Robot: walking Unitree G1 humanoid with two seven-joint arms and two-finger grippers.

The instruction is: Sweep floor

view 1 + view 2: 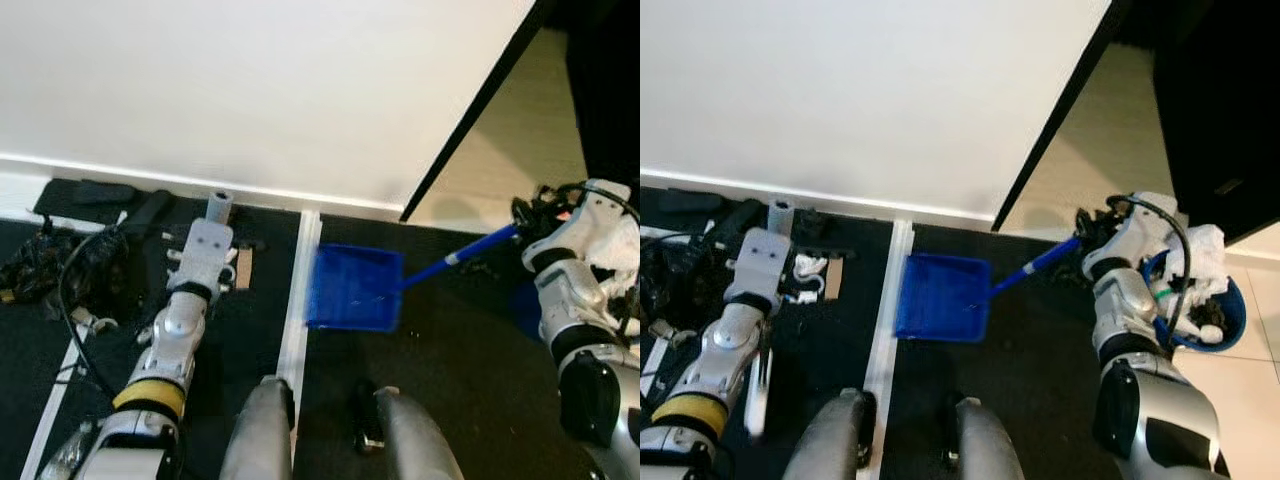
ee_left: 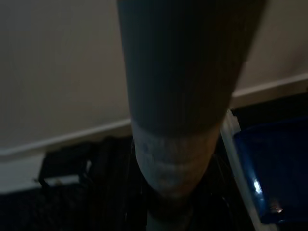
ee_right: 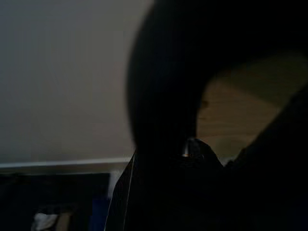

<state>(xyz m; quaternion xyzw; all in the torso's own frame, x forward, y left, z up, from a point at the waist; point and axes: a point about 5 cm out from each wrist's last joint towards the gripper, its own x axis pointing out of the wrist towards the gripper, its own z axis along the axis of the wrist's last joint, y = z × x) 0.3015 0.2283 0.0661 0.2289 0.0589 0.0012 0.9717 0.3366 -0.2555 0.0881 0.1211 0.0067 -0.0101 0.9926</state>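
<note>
The right tool [image 1: 1087,243], closed on the blue plastic dustpan's [image 1: 943,297] handle, could tilt it, letting debris slide under; the left tool [image 1: 219,203] grips a grey broom pole [image 2: 178,120].

We look down on a black floor mat [image 1: 460,340] that runs up to a white skirting board [image 1: 250,190]. A white strip [image 1: 298,300] crosses the mat toward the wall. Just right of it lies a blue dustpan [image 1: 352,290], its blue handle [image 1: 470,255] angling off to the right. Left of the strip we see a tangle of black cables [image 1: 70,265] and what may be a small scrap of cardboard [image 1: 244,268]. Pale wooden flooring [image 1: 500,170] begins beyond the mat's far right corner.
</note>
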